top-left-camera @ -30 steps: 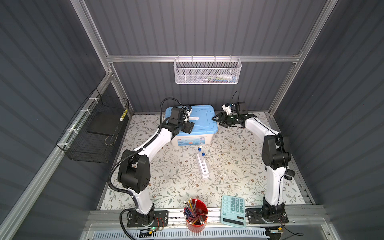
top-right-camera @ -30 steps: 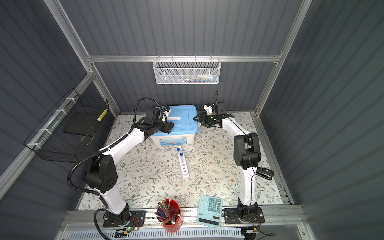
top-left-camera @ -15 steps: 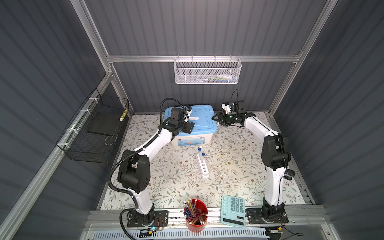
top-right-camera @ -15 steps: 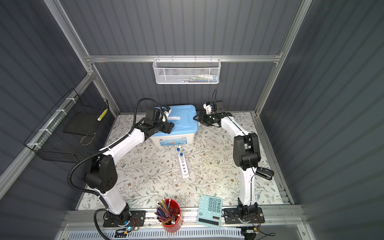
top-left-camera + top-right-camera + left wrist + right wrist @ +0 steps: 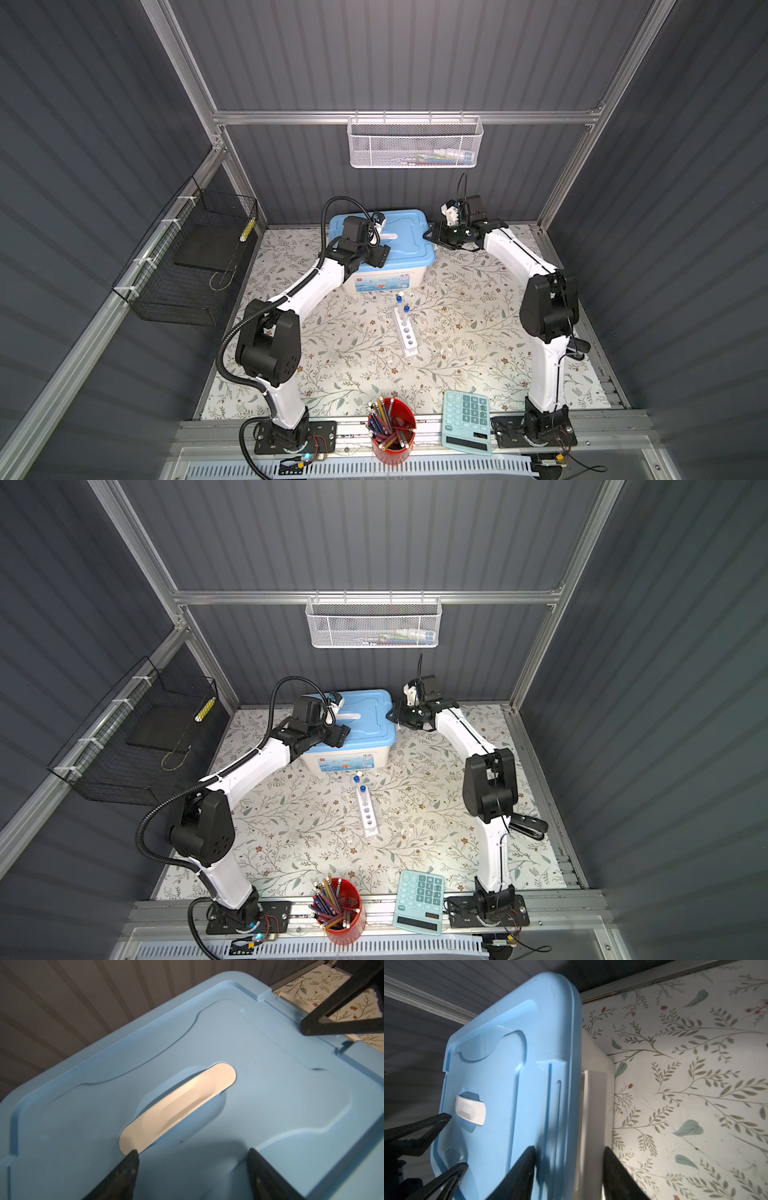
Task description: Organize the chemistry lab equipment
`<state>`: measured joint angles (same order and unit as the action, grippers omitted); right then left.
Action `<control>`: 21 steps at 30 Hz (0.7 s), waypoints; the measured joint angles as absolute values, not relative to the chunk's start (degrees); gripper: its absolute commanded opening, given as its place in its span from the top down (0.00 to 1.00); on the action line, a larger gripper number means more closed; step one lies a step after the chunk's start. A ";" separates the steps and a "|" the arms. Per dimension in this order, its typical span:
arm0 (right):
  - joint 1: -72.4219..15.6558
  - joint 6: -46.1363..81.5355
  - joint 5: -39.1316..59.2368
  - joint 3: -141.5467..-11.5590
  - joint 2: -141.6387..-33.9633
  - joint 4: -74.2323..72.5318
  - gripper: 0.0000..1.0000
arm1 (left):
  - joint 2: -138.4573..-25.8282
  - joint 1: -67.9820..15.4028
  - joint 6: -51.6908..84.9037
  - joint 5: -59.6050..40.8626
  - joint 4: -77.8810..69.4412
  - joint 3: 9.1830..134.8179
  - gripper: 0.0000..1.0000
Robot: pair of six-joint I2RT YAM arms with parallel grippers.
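With our left gripper open above the lid and our right gripper open around its 3 o'clock edge, we fear a crooked pull could bump the box into the tube rack at its 6 o'clock.

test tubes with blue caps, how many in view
2 test tubes, at the far end of the white rack, toward the blue-lidded box: one at the end, one in the next hole. Others may be hidden inside it.

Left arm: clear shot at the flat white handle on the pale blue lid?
Probably yes: open left tool hangs over the pale blue lid, flat white handle just ahead, nothing between; right tool at the rim.
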<state>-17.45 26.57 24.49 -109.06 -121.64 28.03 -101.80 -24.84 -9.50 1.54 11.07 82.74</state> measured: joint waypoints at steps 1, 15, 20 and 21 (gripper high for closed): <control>-17.69 26.28 23.55 -109.67 -121.64 29.06 0.49 | -101.80 -24.84 -9.50 1.52 11.07 82.74 0.19; -20.36 22.44 13.85 -118.10 -123.83 39.24 0.50 | -101.73 -24.84 -9.50 1.50 10.39 82.37 0.19; -20.71 21.96 12.36 -119.94 -124.60 40.86 0.51 | -101.36 -25.08 -9.47 1.52 8.73 81.01 0.19; -20.80 21.82 12.03 -120.55 -124.90 41.30 0.51 | -101.34 -25.08 -9.45 1.52 8.49 80.90 0.19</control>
<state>-20.80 21.82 12.03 -120.55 -124.90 41.30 -101.34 -25.08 -9.45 1.52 8.49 80.90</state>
